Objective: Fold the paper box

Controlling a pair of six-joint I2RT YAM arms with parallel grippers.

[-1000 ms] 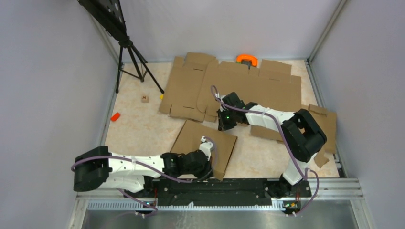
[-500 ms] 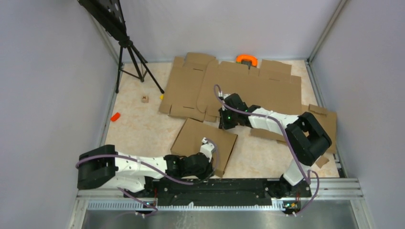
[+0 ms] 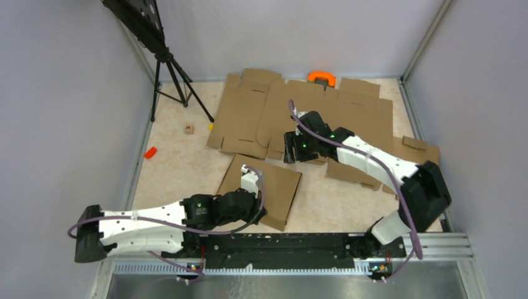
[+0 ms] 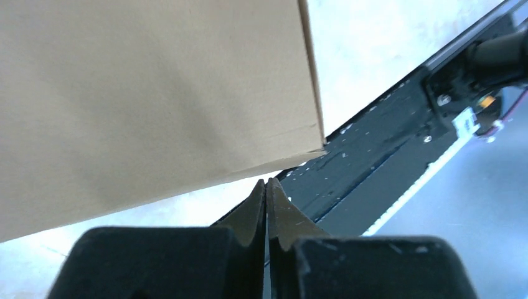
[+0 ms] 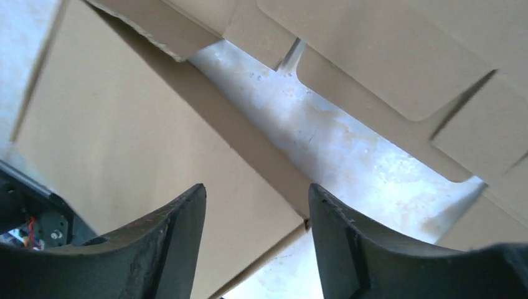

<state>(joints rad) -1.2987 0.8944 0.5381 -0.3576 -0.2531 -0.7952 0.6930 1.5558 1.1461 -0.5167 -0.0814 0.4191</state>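
Note:
The paper box lies flat on the table as a folded brown cardboard rectangle. It fills the upper left of the left wrist view and the left of the right wrist view. My left gripper is shut with nothing between its fingertips. It is raised over the box's near edge, close to the black rail. My right gripper is open and holds nothing. It hovers over the box's far right corner, and in its own view that corner shows between the fingers.
Wide flat cardboard blanks cover the back of the table and show beyond the right fingers. More cardboard lies at the right. An orange object, a tripod, a small wooden block and a red piece lie around. The black rail borders the near edge.
The right gripper has opened and drawn back from the box's far edge. The left arm has stretched out to the left, and the box has slid slightly left.

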